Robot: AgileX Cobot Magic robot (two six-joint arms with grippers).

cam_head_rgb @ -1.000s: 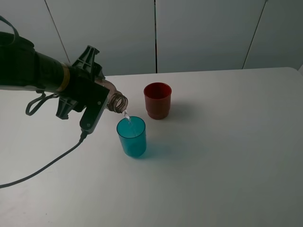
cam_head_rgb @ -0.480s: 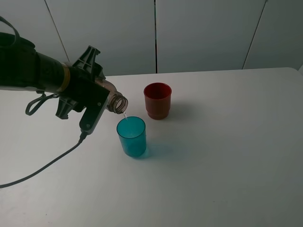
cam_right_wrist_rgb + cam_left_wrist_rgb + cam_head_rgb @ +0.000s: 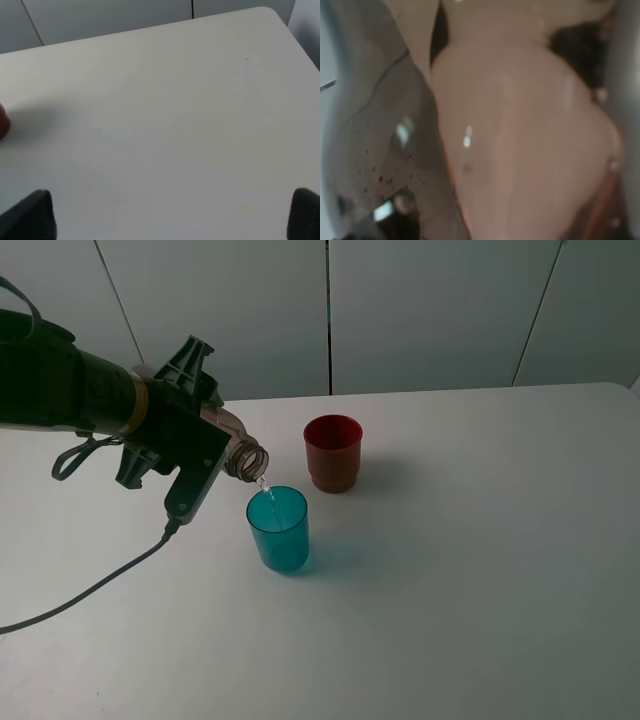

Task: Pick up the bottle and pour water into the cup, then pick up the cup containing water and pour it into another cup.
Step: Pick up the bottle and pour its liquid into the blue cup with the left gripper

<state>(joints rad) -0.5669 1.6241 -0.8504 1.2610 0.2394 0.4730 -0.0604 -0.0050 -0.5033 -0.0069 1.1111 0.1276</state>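
My left gripper (image 3: pixel 195 440) is shut on the smoky-grey bottle (image 3: pixel 243 455) and holds it tilted, neck down to the right, just above the teal-blue cup (image 3: pixel 278 530). A thin stream of water falls from the bottle's mouth into the cup. The dark red cup (image 3: pixel 332 452) stands upright behind and to the right of the teal one. The left wrist view is filled by a blurred close-up of the bottle (image 3: pixel 520 150). My right gripper (image 3: pixel 170 220) is open and empty over bare table; it does not show in the exterior high view.
A black cable (image 3: pixel 90 590) hangs from the left arm and runs across the white table (image 3: pixel 480 570) to its front left. An edge of the red cup (image 3: pixel 2 122) shows in the right wrist view.
Hardly anything has moved. The bottle stays tilted over the teal-blue cup and the water keeps trickling in.
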